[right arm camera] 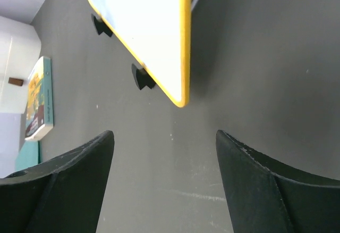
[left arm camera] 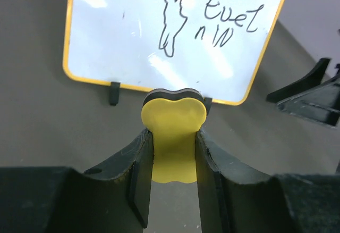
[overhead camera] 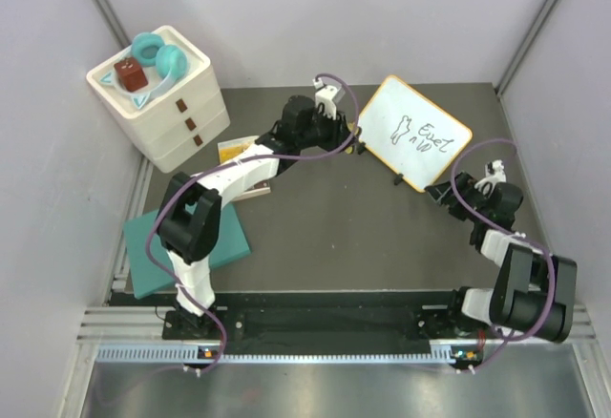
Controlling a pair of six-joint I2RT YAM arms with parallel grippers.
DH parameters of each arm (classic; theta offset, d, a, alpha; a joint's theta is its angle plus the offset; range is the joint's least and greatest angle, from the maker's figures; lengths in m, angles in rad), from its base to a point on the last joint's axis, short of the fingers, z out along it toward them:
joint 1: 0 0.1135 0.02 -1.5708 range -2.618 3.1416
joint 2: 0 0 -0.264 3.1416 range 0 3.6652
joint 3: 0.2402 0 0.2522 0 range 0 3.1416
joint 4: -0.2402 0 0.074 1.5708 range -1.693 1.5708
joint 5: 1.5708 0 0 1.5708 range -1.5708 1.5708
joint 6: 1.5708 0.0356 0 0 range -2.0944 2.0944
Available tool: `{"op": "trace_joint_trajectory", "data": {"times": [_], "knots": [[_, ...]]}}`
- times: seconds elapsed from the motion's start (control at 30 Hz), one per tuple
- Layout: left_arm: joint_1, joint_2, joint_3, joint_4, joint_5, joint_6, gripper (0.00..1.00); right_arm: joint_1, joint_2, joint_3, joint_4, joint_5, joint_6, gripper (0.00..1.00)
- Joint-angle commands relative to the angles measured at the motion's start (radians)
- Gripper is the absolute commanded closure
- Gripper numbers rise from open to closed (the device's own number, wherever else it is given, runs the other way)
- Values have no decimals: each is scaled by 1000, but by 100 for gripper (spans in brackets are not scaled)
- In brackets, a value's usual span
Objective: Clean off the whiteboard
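The whiteboard (overhead camera: pixel 415 132) stands tilted on small black feet at the back right, with black scribbles on its face. In the left wrist view it (left arm camera: pixel 133 41) fills the top, a figure and letters drawn on it. My left gripper (left arm camera: pixel 173 158) is shut on a yellow eraser (left arm camera: pixel 173 118) with a black underside, held just in front of the board's lower edge; this gripper shows in the top view (overhead camera: pixel 350 141) at the board's left corner. My right gripper (right arm camera: pixel 164 142) is open and empty, just below the board's near corner (right arm camera: pixel 159 41), and shows in the top view (overhead camera: pixel 442 193).
A white drawer unit (overhead camera: pixel 167 113) at the back left carries teal headphones (overhead camera: pixel 156 53) and a brown box (overhead camera: pixel 131 75). A book (overhead camera: pixel 239 154) lies beside it. A flat teal rectangle (overhead camera: pixel 181 246) lies at the left. Grey walls close in on both sides.
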Motion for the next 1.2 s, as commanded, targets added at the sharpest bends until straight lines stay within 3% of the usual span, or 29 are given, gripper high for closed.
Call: {"op": "trace_joint_trajectory", "data": {"times": [0.0,0.2,0.5,0.73,1.17], "knots": [[-2,27,14,178,62,-102,100,7,82,26,127,-60,37,24],[-2,65,35,232,112,-106,100,7,190,47,234,-94,109,25],[-4,159,124,282,140,-169,100,7,383,43,470,-138,232,39],[-4,219,210,272,139,-175,100,7,431,86,417,-138,240,49],[-21,343,316,336,119,-261,100,7,528,148,409,-183,284,59]]}}
